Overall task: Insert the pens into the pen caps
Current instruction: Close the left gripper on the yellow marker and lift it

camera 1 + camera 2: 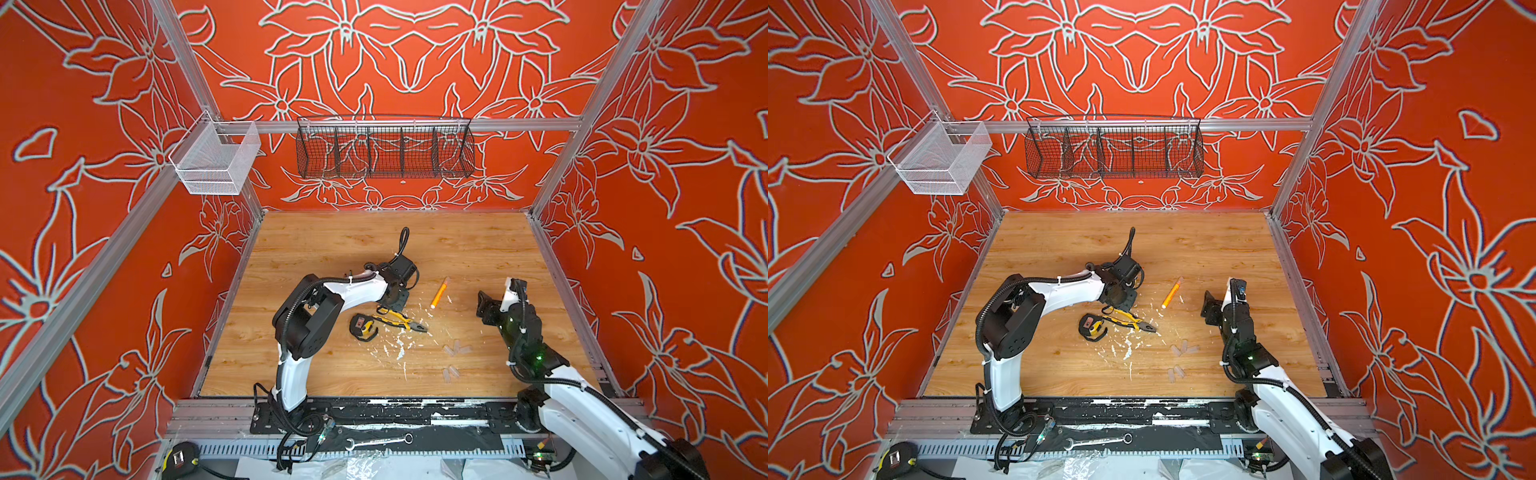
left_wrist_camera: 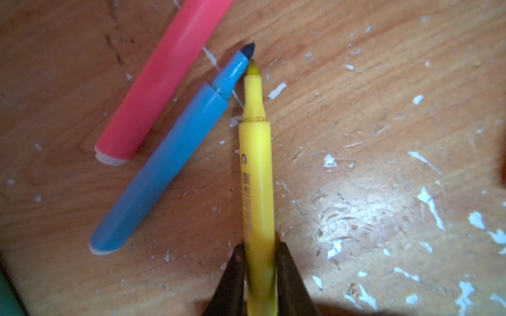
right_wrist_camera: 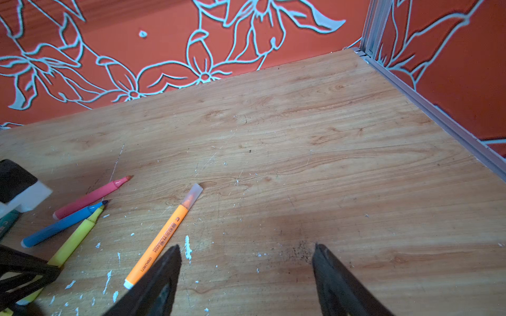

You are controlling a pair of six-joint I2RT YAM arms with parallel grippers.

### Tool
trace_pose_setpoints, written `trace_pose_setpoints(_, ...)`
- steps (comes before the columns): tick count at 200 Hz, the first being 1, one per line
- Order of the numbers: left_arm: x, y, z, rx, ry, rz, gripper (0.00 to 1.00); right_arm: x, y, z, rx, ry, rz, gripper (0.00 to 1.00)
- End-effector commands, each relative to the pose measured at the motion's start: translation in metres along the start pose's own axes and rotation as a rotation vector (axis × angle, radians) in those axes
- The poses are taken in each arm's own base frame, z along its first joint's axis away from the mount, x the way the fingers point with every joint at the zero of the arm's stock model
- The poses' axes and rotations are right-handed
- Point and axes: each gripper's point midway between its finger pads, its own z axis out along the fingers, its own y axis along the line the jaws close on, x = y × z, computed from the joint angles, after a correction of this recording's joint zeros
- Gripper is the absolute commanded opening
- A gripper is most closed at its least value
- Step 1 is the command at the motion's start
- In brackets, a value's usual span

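Table point(image 1: 332, 249) is read as a clock in the top views, far wall = 12.

Left gripper point(image 2: 260, 249): clamped on the yellow pen point(image 2: 257, 177) near its blunt end, barrel pinched from both sides. It sits at table centre and is hidden under the wrist in both top views.

Yellow pen: slim barrel, stepped neck, pointed tip, uncapped. Dark print runs along the barrel but is blurred and not legible.

Blue pen point(image 2: 164, 169) and pink pen point(image 2: 161, 82): laid flat alongside, uncapped. The dark blue tip lies just beside the yellow tip, and the barrels fan apart toward the blunt ends. White end plugs are seen on both.

Green pen point(image 2: 6, 295): only a sliver is caught at the frame edge.

Orange pen point(image 1: 439, 293): laid flat just at 3 o'clock of centre. A clear cap point(image 3: 195, 194) is fitted over its tip, and the capped end is aimed at about 1 o'clock. A "deli" logo can be read near the blunt end in the right wrist view; the remaining print is too small.

Loose pen caps point(image 1: 455, 349): short clear colourless tubes in two small clusters at 5 o'clock of centre, well apart from the pens.

Right gripper point(image 3: 246, 250): jaws spread wide, nothing between them. It is held over bare table at 3 o'clock, beyond the orange pen.

Pliers point(image 1: 401, 321) and tape measure point(image 1: 363, 328): at 6–7 o'clock of centre, among white flecks point(image 1: 399, 349).
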Motion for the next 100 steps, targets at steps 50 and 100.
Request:
trace_pose_setpoints(50,0.005,-0.002,-0.011,0.078,-0.013,0.013,0.04,-0.006,-0.003,0.001,0.027,-0.012,0.015,0.78)
trace_pose_setpoints(100,0.001,0.000,-0.031,0.180,-0.092,0.041,0.00,-0.001,-0.005,0.008,0.063,0.043,0.005,0.75)
